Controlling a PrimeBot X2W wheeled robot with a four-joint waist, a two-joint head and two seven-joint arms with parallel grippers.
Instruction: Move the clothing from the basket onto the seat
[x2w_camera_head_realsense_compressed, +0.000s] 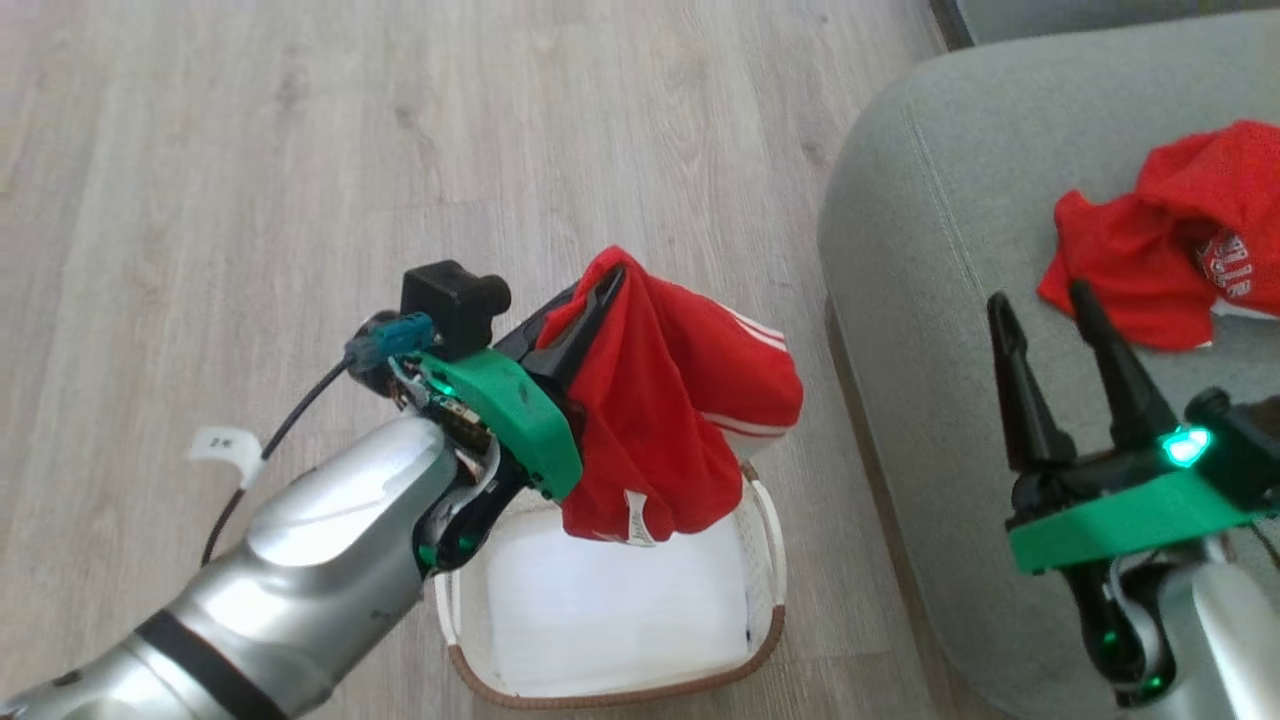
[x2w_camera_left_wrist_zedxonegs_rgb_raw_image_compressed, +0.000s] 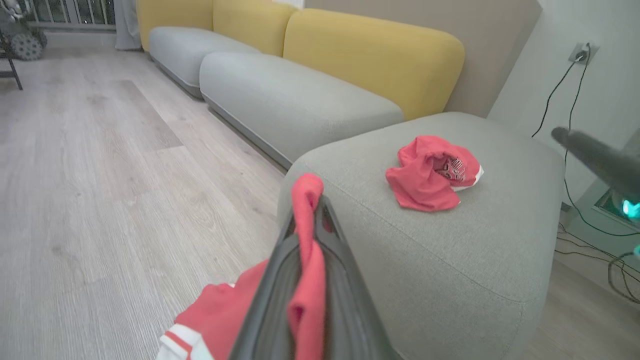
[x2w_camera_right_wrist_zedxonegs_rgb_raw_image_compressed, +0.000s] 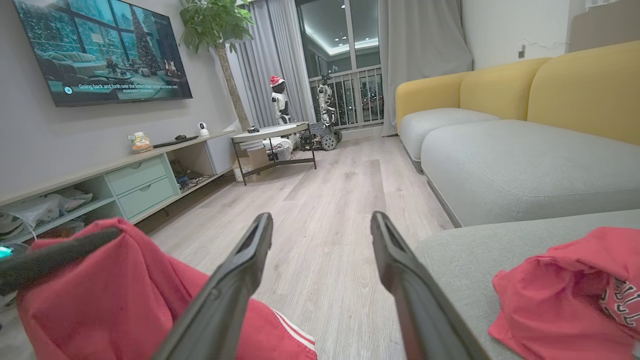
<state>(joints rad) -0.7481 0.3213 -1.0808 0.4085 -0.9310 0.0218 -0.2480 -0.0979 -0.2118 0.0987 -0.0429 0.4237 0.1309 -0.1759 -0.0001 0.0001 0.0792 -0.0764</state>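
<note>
Left gripper (x2w_camera_left_wrist_zedxonegs_rgb_raw_image_compressed: 314, 210) pinches the red garment (x2w_camera_head_realsense_compressed: 660, 400) between closed jaws above the basket (x2w_camera_head_realsense_compressed: 768, 560), the head view adding the right gripper (x2w_camera_head_realsense_compressed: 1038, 300), spread empty by the seat (x2w_camera_head_realsense_compressed: 930, 200).

The TV (x2w_camera_right_wrist_zedxonegs_rgb_raw_image_compressed: 102, 50) shows a white caption near its lower edge that begins "Going back and forth over the"; the rest is too small to read. The red jersey (x2w_camera_right_wrist_zedxonegs_rgb_raw_image_compressed: 560, 295) on the seat (x2w_camera_right_wrist_zedxonegs_rgb_raw_image_compressed: 465, 250) bears block letters, partly folded under and unreadable. The mark on a white tag (x2w_camera_head_realsense_compressed: 225, 443) on a cable (x2w_camera_head_realsense_compressed: 290, 420) is unclear.
</note>
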